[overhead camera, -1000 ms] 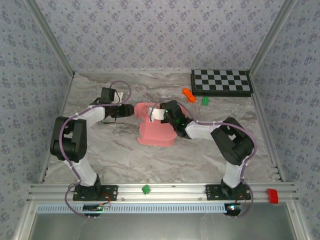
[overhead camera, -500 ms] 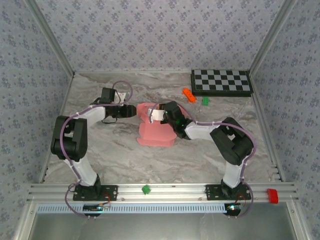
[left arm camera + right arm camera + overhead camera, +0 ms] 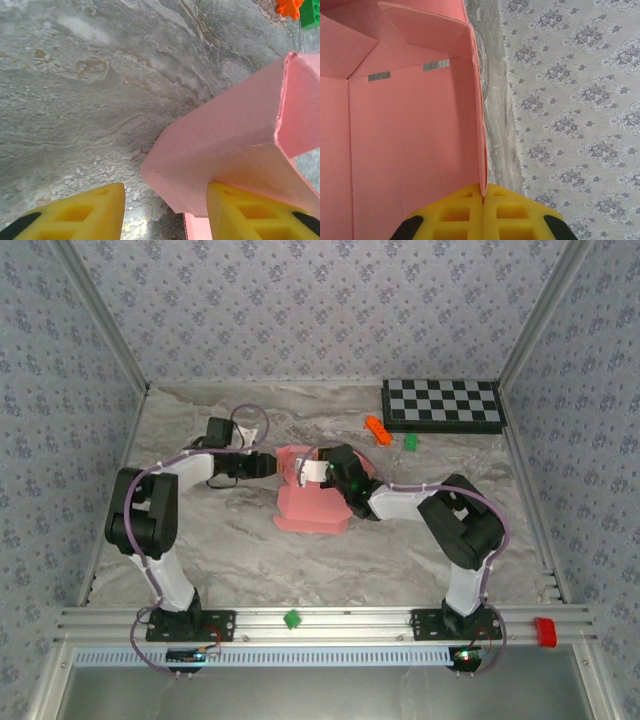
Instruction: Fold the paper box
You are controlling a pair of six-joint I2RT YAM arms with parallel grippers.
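The salmon-pink paper box (image 3: 312,506) lies half-formed in the middle of the table, its back part raised. My right gripper (image 3: 318,469) is shut on the top edge of one upright wall; in the right wrist view the fingertips (image 3: 470,205) pinch that thin edge, with the box's inside (image 3: 405,140) spreading left. My left gripper (image 3: 267,465) is at the box's left end and stands open. In the left wrist view a folded corner of the box (image 3: 200,170) pokes in between the yellow fingers (image 3: 80,212), resting against the right-hand one.
A checkerboard (image 3: 443,405) lies at the back right, with a small orange block (image 3: 378,429) and a green block (image 3: 410,441) in front of it. Another green block (image 3: 292,619) and a red block (image 3: 544,630) sit on the front rail.
My left gripper has slid right, closer to the box's left end. The right gripper and the box have barely shifted.
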